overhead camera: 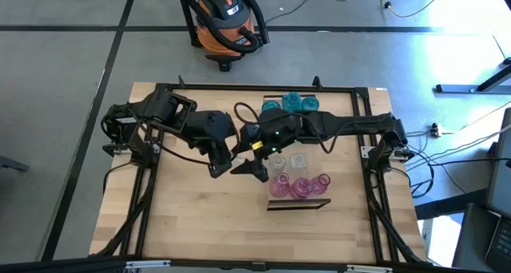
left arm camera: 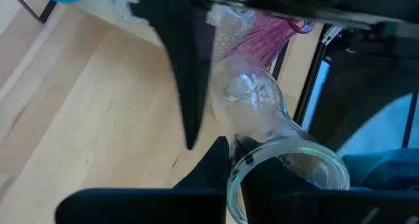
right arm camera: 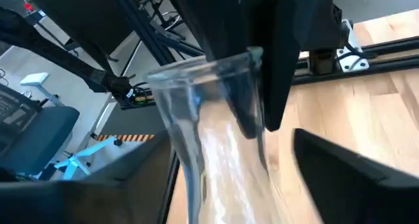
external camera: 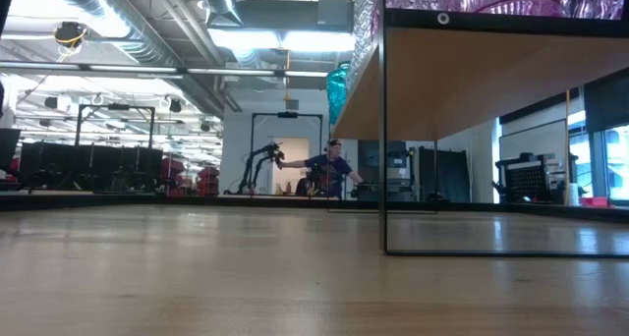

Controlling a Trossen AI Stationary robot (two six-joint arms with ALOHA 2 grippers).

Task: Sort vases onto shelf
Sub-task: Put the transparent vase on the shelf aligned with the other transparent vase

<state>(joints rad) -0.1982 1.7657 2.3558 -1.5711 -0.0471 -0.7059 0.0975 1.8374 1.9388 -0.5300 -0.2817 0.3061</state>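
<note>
The shelf (overhead camera: pixel 299 203) stands on thin black legs on the table's right half. It carries teal vases (overhead camera: pixel 291 104) at its far end, clear ones (overhead camera: pixel 281 161) in the middle and pink ones (overhead camera: pixel 299 185) at its near, dark-edged end. My left gripper (overhead camera: pixel 217 169) is shut on a clear vase (left arm camera: pixel 255 99), held above the table left of the shelf. My right gripper (overhead camera: pixel 254 168) is open. One of its fingers (left arm camera: pixel 186 86) lies along the vase's side and the other (right arm camera: pixel 347 171) on the opposite side. I cannot tell whether they touch the vase. My left gripper holds the clear vase by the rim of its mouth (left arm camera: pixel 234 168), one finger inside the mouth and one outside, pinching the glass wall. The fingers slant down toward the table's right side. The vase is lifted clear and tilted, its body pointing away from the gripper.
A black frame (overhead camera: pixel 239 89) runs around the tabletop. An orange shop vacuum (overhead camera: pixel 227 21) stands on the floor beyond the far edge. Bare wood lies left of and in front of the shelf. In the low view a person (external camera: pixel 329 169) shows far off in the room.
</note>
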